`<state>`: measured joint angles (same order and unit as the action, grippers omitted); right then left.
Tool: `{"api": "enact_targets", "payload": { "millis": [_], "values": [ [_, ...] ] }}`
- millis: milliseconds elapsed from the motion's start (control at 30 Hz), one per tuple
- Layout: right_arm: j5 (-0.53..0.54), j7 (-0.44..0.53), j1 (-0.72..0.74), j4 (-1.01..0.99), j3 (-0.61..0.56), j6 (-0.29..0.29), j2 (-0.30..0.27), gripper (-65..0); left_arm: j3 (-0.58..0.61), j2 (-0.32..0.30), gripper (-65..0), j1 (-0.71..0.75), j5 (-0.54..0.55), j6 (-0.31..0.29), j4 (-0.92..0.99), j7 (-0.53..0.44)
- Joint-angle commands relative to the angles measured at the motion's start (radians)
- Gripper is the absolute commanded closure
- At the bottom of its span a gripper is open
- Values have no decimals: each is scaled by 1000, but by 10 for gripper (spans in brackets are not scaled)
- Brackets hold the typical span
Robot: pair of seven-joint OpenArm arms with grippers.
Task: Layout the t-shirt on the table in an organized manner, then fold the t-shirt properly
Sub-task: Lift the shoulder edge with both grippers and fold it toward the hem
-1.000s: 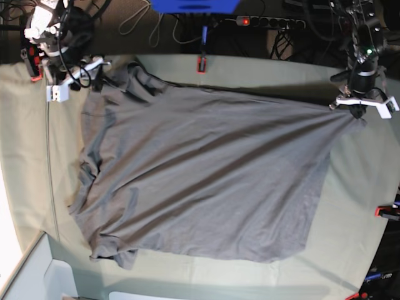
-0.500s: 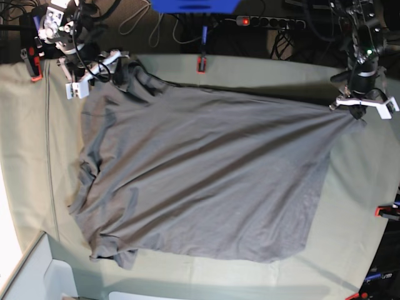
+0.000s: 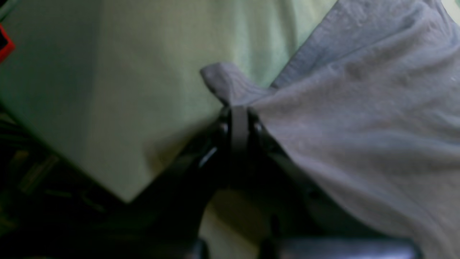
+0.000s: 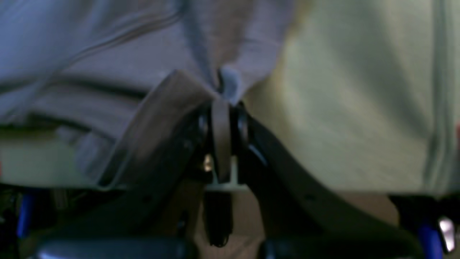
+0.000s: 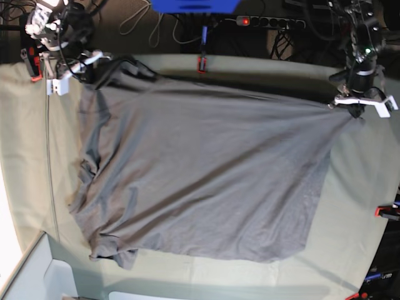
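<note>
With the left gripper [image 3: 239, 111] and the right gripper [image 4: 224, 95] each clamped on a far corner of the t-shirt [image 5: 200, 175], which lies spread on the table [image 5: 350, 206], the layout step is in hand; next, apparently, draw the far edge taut.

The base view is evenly lit and fairly sharp across the tabletop [image 5: 350, 206]. A strip at the left edge is blown out to white glare. The floor beyond the far edge is dim. The shirt [image 5: 200, 175] shows soft shading in its folds, and a dark shadow band runs along its far edge. Both wrist views are dim and soft. In the left wrist view the shirt [image 3: 359, 118] is blurred, and the lower half sinks into near-black shadow. The right wrist view is smeared throughout, the cloth edges streaky, with darkness along the bottom.
</note>
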<state>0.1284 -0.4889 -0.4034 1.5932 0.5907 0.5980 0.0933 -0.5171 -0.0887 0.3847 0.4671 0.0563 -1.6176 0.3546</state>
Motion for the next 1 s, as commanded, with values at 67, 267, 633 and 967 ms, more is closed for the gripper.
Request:
{"api": "enact_targets", "payload": {
  "millis": [67, 267, 633, 967],
  "values": [
    [9, 19, -27, 43, 70, 20, -10, 0, -4, 11, 0, 17, -3, 1, -28, -22],
    [7, 19, -73, 103, 140, 100, 7, 0, -7, 14, 0, 59, -3, 1, -57, -29],
    [10, 19, -136, 260, 140, 100, 64, 0, -7, 42, 0, 136, -3, 1, -203, -30],
    [7, 19, -48, 312, 139, 100, 64, 0, 58, 42, 0, 72, -9, 1, -201, -29]
  ]
}}
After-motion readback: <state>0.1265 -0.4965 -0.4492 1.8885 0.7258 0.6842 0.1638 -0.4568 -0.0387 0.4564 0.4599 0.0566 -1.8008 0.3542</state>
